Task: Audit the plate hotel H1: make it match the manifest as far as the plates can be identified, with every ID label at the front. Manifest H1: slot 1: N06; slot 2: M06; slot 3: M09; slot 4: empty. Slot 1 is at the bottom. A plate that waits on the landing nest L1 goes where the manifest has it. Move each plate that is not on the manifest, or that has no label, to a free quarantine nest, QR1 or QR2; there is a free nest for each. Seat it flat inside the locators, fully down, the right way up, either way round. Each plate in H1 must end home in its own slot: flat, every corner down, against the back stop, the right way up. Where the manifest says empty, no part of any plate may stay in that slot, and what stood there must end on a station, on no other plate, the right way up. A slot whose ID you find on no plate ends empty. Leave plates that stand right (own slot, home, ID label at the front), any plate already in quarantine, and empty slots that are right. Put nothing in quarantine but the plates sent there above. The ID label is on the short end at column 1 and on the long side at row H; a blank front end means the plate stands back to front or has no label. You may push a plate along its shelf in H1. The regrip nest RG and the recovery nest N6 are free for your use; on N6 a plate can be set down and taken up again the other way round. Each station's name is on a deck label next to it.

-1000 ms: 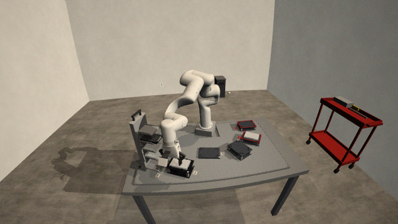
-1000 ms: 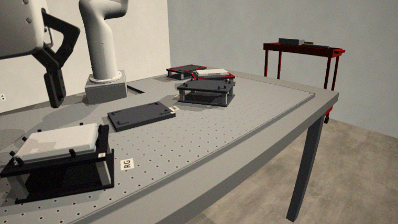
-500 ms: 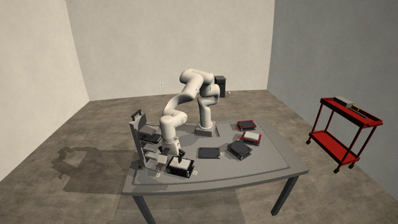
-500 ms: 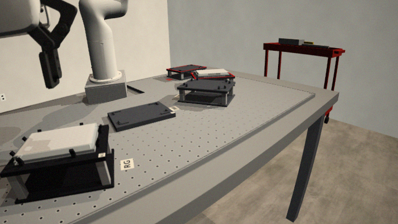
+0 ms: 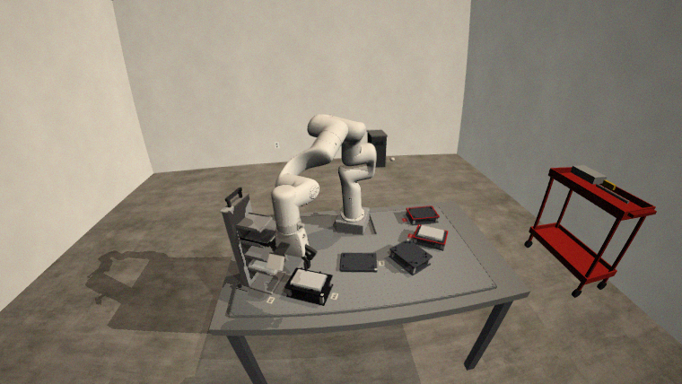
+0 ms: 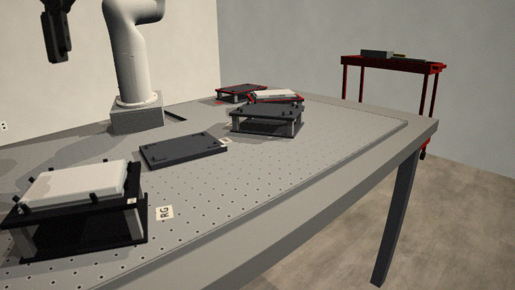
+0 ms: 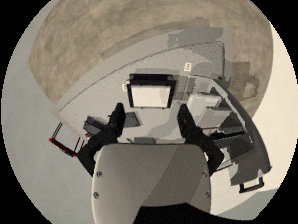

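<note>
White plate [image 6: 77,181]: sits flat on the raised black stand [image 6: 72,230] beside the "RG" deck tag [image 6: 165,212], near the front left of the desk [image 6: 324,151]; small black pegs hem it in at the rim.
Pincer [image 5: 309,255]: jaws spread to the full, nothing between them; it hangs above the stand and plate, apart from both, close by the plate rack [image 5: 232,223].
Pincer, wrist view [image 7: 152,123]: both dark fingers frame the white plate [image 7: 150,94] from above, well apart from its edges.
Material, judged: rigid moulded plastic, light, flat-topped; it should not flex under a firm squeeze, but smooth side walls may slip if pinched at a tilt.
Where to take hold, judged: across the two long sides, near mid-length, jaws square to the walls and low on the skirt, clear of the pegs.
Label: no ID mark can be read at this size, so which way round the plate lies cannot be told.
Risk, judged: an off-centre grasp could let the plate swing and catch a peg on lift-off.
Other stations: a flat dark pad [image 6: 181,148], a second raised stand [image 6: 268,111], and two red-rimmed nests, the nearer [image 6: 277,96] carrying a plate, the farther [image 6: 240,88] bare.
</note>
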Available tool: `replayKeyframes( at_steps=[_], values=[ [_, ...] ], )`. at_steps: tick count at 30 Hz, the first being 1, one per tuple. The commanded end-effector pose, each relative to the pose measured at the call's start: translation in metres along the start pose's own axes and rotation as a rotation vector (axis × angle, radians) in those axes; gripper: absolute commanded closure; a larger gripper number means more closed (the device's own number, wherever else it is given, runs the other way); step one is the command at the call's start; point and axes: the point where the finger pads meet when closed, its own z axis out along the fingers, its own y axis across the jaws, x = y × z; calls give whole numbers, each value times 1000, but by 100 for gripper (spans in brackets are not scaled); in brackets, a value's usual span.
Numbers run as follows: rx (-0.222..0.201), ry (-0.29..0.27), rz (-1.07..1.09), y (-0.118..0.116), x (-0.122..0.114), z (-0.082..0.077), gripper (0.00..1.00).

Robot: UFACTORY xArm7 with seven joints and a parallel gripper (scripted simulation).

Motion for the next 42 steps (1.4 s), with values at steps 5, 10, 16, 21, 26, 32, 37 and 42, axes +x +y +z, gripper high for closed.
replayKeyframes(
  at_steps=[5,10,16,21,26,32,37,42],
  values=[
    [0,6,0,0,1,-30,0],
    [0,6,0,0,1,-42,0],
    [1,6,134,-2,-18,-42,0],
    [1,6,300,-6,-43,-42,0],
    [2,6,467,-10,-68,-42,0],
    [2,5,600,-12,-85,-42,0],
    [3,5,767,-12,-85,-42,0],
    [3,5,934,-12,-85,-42,0]
  ],
)
